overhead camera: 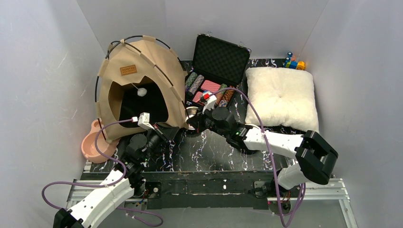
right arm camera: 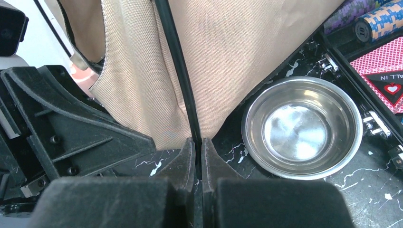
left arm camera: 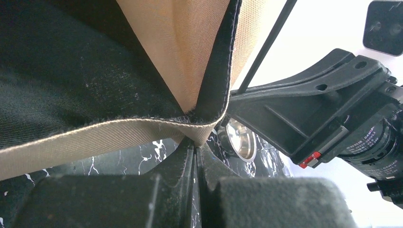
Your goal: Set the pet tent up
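A pink bowl [overhead camera: 92, 142] sat just left of the pet tent [overhead camera: 140, 90], which stood upright on the left of the surface [overhead camera: 199, 152]. At the tent's front right corner, the left pincer [left arm camera: 196, 145] pinched its hem, and the right pincer [right arm camera: 198, 142] clenched its black pole [right arm camera: 173, 61]. A steel bowl [right arm camera: 302, 126] lay just right of the tent, and a white cushion [overhead camera: 280, 97] lay well to the right.

Black marbled table [overhead camera: 199, 154]: tent [overhead camera: 157, 66], cushion [overhead camera: 281, 97], poker case [overhead camera: 221, 57], bowl [right arm camera: 302, 126].
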Robot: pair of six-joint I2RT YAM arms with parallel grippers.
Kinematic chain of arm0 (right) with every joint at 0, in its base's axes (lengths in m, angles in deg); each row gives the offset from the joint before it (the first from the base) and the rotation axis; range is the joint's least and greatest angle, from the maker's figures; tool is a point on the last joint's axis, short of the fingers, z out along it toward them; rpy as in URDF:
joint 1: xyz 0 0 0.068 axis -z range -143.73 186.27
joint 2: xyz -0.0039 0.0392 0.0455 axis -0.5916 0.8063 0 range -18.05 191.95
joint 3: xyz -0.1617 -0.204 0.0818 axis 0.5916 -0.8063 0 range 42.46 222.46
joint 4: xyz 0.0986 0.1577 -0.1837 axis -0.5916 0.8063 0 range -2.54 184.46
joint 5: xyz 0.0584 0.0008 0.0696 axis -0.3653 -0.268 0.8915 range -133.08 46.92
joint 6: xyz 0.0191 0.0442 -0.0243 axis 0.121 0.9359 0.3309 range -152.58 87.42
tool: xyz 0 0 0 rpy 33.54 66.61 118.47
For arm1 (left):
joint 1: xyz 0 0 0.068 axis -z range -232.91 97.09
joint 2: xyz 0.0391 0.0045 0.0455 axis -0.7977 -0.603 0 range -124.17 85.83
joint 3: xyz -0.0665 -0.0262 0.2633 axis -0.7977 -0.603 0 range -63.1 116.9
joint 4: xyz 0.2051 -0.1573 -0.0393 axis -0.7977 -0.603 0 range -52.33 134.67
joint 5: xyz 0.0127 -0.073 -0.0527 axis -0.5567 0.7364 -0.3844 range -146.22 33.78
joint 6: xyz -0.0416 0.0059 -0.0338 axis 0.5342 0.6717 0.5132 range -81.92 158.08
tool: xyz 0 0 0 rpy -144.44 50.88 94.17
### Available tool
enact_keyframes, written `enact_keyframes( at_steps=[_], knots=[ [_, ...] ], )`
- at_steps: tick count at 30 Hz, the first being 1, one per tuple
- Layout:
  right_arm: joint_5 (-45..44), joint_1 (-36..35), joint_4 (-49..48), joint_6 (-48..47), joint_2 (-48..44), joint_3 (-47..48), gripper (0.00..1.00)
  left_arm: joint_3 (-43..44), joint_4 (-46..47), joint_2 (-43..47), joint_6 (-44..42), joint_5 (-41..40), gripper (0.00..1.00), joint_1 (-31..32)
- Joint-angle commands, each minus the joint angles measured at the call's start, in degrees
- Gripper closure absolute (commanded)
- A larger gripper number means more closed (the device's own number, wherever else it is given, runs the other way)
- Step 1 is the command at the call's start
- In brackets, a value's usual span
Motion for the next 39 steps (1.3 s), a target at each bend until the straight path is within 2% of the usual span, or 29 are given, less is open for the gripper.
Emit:
enact_keyframes(
  at_steps=[1,39],
  knots=[
    [-5.63,2.24,-19.03,1.73,-0.52,7.37,0.99,-3.06,-7.61,-0.18,-0.02,7.50,1.00,1.08],
    [-4.12,3.53,-25.20,6.89,8.20,14.84,0.99,-6.77,-5.83,-0.83,1.84,8.30,1.00,1.09]
  ],
)
